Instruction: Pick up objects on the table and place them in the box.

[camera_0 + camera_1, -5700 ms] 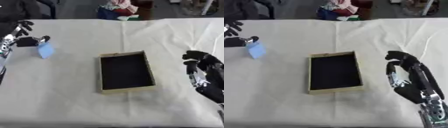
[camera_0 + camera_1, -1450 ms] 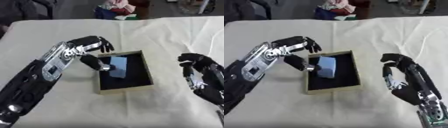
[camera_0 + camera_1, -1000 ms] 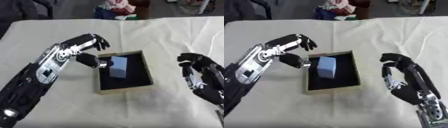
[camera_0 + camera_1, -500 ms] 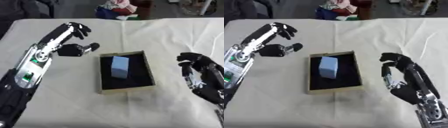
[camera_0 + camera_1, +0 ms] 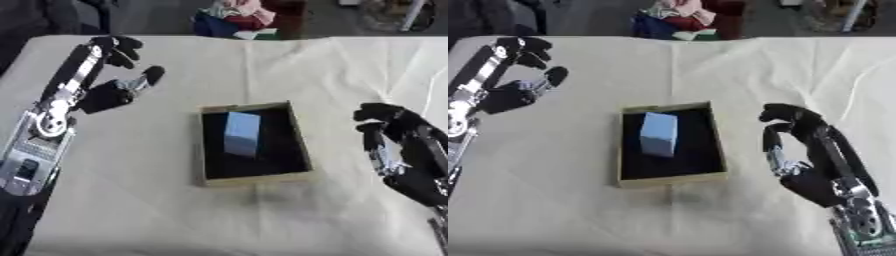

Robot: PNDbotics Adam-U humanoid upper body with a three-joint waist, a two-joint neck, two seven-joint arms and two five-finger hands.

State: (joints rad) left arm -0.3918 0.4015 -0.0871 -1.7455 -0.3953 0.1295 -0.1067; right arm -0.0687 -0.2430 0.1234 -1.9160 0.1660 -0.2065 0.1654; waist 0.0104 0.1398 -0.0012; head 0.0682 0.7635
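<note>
A light blue block [image 5: 241, 133] lies inside the shallow box [image 5: 301, 143], which has tan walls and a black floor and sits mid-table. My left hand [image 5: 103, 93] hovers up and to the left of the box, open, fingers spread and holding nothing. At the right edge my right hand [image 5: 807, 155] hovers beside the box, fingers relaxed and bent forward, holding nothing.
A cream cloth [image 5: 131, 190] covers the whole table. Beyond the far edge lies a heap of coloured clothes [image 5: 241, 12], with a dark shape at the far left corner.
My left hand has let go of the blue block in the box and drawn back up and to the left, opening out. The right hand has stayed put.
</note>
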